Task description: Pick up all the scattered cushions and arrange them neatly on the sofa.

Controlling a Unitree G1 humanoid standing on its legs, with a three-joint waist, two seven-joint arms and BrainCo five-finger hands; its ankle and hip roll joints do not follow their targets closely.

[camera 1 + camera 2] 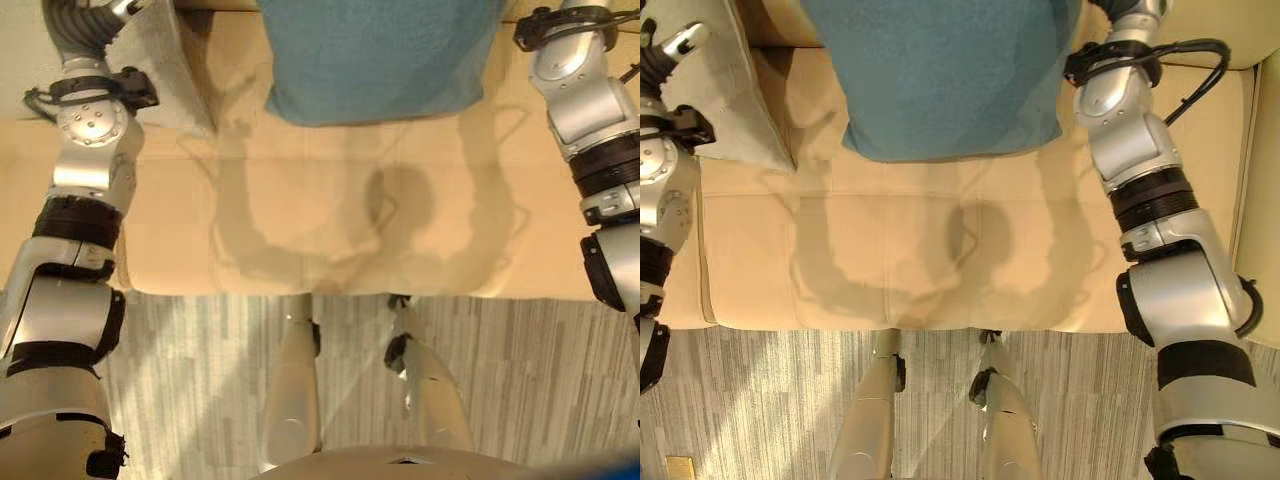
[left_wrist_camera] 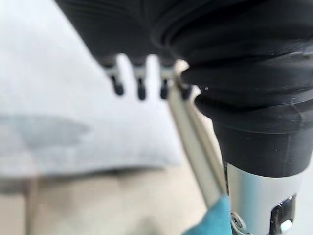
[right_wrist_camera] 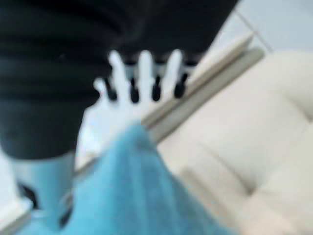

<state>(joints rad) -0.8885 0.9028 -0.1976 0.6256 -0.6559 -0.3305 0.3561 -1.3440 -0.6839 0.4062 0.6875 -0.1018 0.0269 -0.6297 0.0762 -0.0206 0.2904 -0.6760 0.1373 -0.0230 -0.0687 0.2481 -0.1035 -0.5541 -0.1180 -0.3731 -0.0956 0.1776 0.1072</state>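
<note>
A teal cushion (image 1: 385, 55) stands at the back middle of the beige sofa seat (image 1: 330, 200). A pale grey cushion (image 1: 730, 90) leans at the back left beside it. Both arms reach up along the teal cushion's two sides. In the left wrist view my left hand (image 2: 139, 81) holds its fingers straight before the pale cushion (image 2: 73, 122), with a teal corner (image 2: 215, 220) beside the thumb tip. In the right wrist view my right hand (image 3: 144, 68) is open, its fingers straight above the teal cushion's (image 3: 142, 196) edge.
The sofa's cream armrest (image 1: 1265, 200) rises at the right. A pale wooden ledge (image 3: 210, 93) runs behind the sofa back. Grey striped floor (image 1: 200, 350) lies in front of the seat edge.
</note>
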